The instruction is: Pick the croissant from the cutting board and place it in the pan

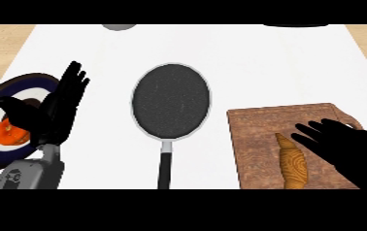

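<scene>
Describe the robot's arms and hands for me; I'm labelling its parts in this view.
Both hands are solid black with slim fingers and a thumb. The left hand sits on a grey forearm with a blocky casing and a small dark marking. The right hand shows too; its forearm is out of view. No cables visible.

I see a white counter [237, 60] spread out below me, with a strip of pale wood [14, 36] showing past its far left corner and another sliver at the far right. At my left edge lies a round plate [28, 82] with a dark blue rim and a white ring inside it; something orange [13, 134] sits on it, mostly hidden, so I cannot tell what it is. At the counter's far edge a small grey rounded thing [119, 26] pokes into view, cut off by the frame.
</scene>
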`<state>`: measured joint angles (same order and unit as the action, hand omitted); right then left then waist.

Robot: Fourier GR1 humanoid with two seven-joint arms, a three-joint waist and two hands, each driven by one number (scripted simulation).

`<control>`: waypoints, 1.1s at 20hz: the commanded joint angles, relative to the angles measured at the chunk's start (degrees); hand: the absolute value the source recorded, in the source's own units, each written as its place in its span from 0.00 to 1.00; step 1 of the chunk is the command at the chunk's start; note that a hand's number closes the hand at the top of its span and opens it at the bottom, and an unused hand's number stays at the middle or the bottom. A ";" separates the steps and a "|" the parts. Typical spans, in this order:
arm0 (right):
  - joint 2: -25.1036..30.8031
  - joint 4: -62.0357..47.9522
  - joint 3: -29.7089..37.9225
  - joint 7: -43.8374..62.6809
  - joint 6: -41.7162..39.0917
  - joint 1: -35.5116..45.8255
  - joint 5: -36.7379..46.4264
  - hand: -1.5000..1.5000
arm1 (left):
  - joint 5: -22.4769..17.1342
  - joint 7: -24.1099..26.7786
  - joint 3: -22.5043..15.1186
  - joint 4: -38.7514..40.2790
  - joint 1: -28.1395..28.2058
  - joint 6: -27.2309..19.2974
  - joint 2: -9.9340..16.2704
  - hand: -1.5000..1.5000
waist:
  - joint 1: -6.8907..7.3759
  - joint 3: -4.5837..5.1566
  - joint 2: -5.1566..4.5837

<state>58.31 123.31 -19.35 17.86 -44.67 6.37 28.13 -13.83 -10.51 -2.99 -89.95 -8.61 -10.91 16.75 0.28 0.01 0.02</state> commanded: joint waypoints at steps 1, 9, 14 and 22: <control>-1.74 0.77 -2.01 2.10 -1.77 1.18 6.72 0.00 | -0.72 -2.12 1.92 -2.18 -0.52 0.97 1.07 0.50 | -0.03 -0.01 0.03; -16.74 3.64 -9.89 10.55 -6.33 1.95 12.51 0.00 | 1.17 -2.24 2.81 -3.04 1.36 1.36 -0.71 0.50 | 0.03 0.00 0.02; -20.66 -1.57 -11.97 12.01 -8.85 4.12 17.37 0.00 | 4.60 -3.63 0.85 -0.03 -3.37 -0.42 -3.42 0.50 | -0.24 0.00 -0.07; -22.66 -8.32 -7.08 6.77 -8.85 7.34 20.75 0.00 | 5.28 1.97 2.82 1.96 0.83 2.53 -4.59 0.50 | -0.13 0.00 -0.08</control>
<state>36.94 118.53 -29.72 27.14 -51.77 10.58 48.88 -10.57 -12.40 0.23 -91.16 -8.71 -8.48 13.97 0.14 -0.01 0.00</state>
